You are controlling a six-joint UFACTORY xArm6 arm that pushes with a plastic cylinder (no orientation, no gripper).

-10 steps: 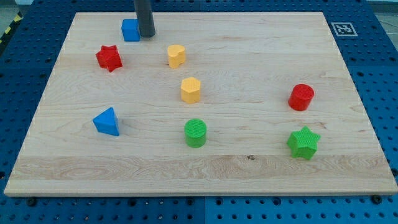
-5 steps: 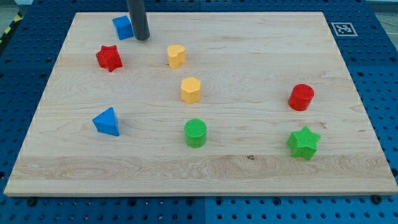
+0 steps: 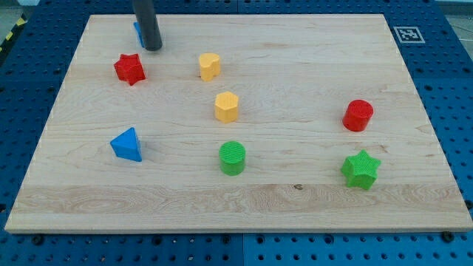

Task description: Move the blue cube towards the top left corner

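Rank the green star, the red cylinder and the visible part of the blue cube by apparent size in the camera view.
1. green star, though nearer the camera
2. red cylinder
3. blue cube, mostly hidden behind the rod above my tip

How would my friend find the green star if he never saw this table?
Start at the wooden board's bottom right corner. The green star sits nearest it, just below the red cylinder. The only other green block is round, but this one has points.

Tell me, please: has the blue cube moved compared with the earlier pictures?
Yes. The blue cube has slid toward the view's left, closer to the board's top left corner. It is now mostly hidden behind my tip; the red star stayed put.
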